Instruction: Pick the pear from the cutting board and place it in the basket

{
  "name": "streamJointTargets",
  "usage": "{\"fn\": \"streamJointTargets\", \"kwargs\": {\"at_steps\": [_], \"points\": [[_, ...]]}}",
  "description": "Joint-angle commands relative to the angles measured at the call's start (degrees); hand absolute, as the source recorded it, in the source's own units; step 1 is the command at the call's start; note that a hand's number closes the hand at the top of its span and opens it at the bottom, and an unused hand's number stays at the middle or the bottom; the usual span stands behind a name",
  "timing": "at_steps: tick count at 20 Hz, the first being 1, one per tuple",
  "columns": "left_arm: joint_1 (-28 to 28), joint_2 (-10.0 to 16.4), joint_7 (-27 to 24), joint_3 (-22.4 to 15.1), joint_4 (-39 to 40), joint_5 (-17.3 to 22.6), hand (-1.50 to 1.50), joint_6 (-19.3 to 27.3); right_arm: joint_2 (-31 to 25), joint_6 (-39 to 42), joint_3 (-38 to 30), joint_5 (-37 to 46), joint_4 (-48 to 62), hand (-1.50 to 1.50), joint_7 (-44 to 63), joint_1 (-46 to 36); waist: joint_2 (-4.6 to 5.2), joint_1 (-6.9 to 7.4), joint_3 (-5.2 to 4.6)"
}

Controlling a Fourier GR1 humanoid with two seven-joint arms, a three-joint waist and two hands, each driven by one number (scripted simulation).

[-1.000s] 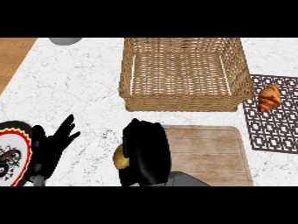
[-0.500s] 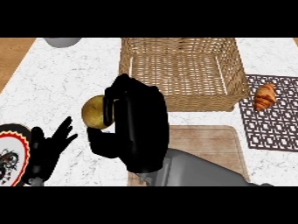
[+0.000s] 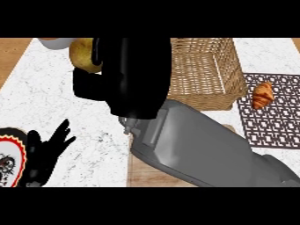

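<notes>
1. Now, your right hand is curled round the pear, near the tabletop's far edge.
2. Its fingers hide much of the pear, so you cannot tell its long axis.
3. The pear shows at the hand's left side, left of the basket.

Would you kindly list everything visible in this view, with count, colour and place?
pear: one, yellow-brown, held up, left of the basket
basket: one, tan wicker, upper centre-right
croissant: one, golden-brown, on the mat
mat: one, dark lattice, right
cutting board: one, wooden, lower centre, mostly hidden
plate: one, red-and-black rim, lower left
bowl: one, white, top left, cut off
counter: one, white marble
right hand: black, fingers curled round the pear
left hand: black, open, by the plate
</notes>
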Motion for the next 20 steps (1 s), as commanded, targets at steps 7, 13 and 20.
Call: {"fn": "streamJointTargets", "kwargs": {"at_steps": [7, 13, 20], "points": [[2.6, -0.4, -0.4, -0.2, 1.9, -1.4, 0.00, -0.1, 0.6, 0.0, -10.7, -2.3, 17.7, 1.50, 3.0, -10.5, 0.69, -0.93, -0.25], [1.2, -0.2, 1.7, 1.3, 0.6, -0.5, 0.00, -0.8, 0.6, -3.6, -13.2, -5.2, 24.9, 1.50, -4.9, -8.9, 0.70, -1.28, -0.19], [4.4, -0.4, -0.6, 1.3, 0.0, -0.9, 0.00, -2.2, 0.6, -12.3, -19.1, -9.2, 31.6, 1.50, -14.2, -5.5, 0.82, -1.07, -0.17]]}}
